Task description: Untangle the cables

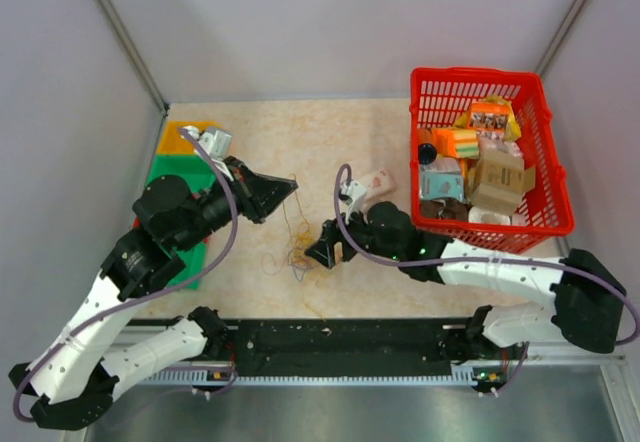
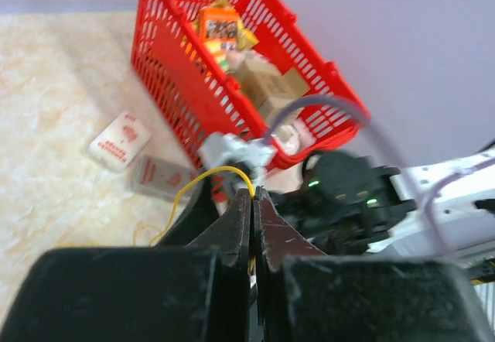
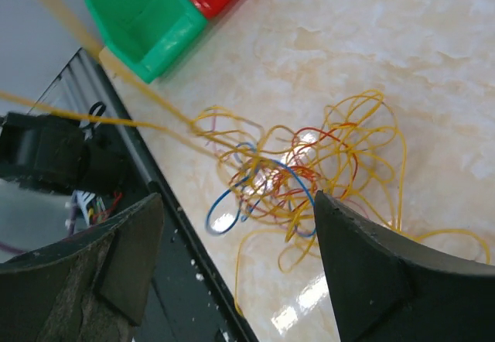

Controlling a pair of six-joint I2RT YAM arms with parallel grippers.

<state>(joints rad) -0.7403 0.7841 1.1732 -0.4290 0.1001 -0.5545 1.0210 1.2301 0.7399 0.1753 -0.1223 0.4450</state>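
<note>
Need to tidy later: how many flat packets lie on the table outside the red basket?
2. A white red-printed packet lies beside the red basket; a greyish packet lies next to it. Others may be hidden.

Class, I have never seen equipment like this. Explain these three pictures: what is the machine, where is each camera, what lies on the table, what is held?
Two robot arms stand at a table. One picture looks down from above; the other two come from wrist cameras. A tangle of thin cables lies between the arms; a red basket of packets stands to the right. The left gripper is shut on a yellow strand; the right gripper hangs open above the tangle.
</note>
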